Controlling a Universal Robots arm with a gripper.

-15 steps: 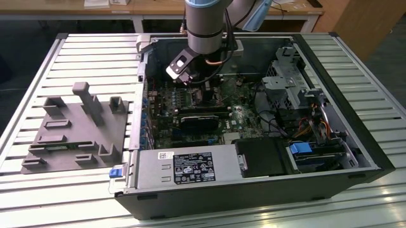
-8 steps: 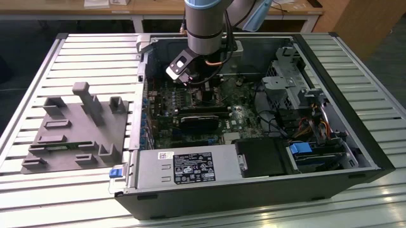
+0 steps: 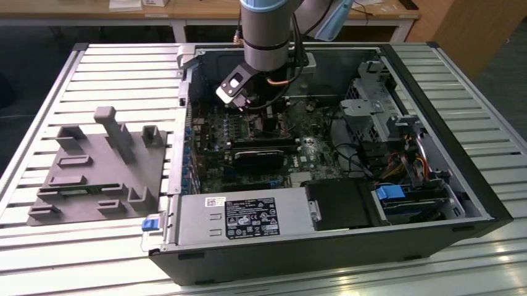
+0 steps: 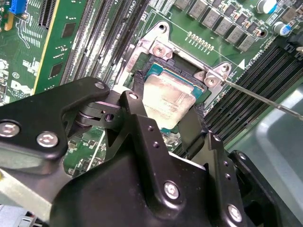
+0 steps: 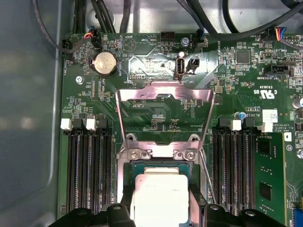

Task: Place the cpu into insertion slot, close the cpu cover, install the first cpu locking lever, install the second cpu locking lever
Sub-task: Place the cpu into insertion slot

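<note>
In both wrist views the cpu (image 5: 160, 203) (image 4: 165, 94), a flat square chip with a pale silver top, sits between my gripper's black fingers (image 5: 127, 195) (image 4: 195, 124). My gripper (image 5: 161, 194) (image 4: 166, 101) is shut on its two opposite edges. The chip hangs right over the insertion slot (image 5: 137, 153) (image 4: 158, 49), almost level; whether it touches the dark centre I cannot tell. The cpu cover (image 5: 142, 93), a thin silver frame, stands swung open behind the slot. A thin wire locking lever (image 4: 265, 99) (image 5: 204, 172) juts out beside it. In the exterior view my gripper (image 3: 265, 117) reaches down into the open computer case.
Long black memory slots (image 5: 87, 165) (image 5: 234, 161) flank the socket on both sides. The power supply (image 3: 239, 216), drive cage (image 3: 387, 117) and cables (image 3: 362, 160) crowd the case. A grey fixture (image 3: 99, 166) lies on the slatted table at the exterior view's left.
</note>
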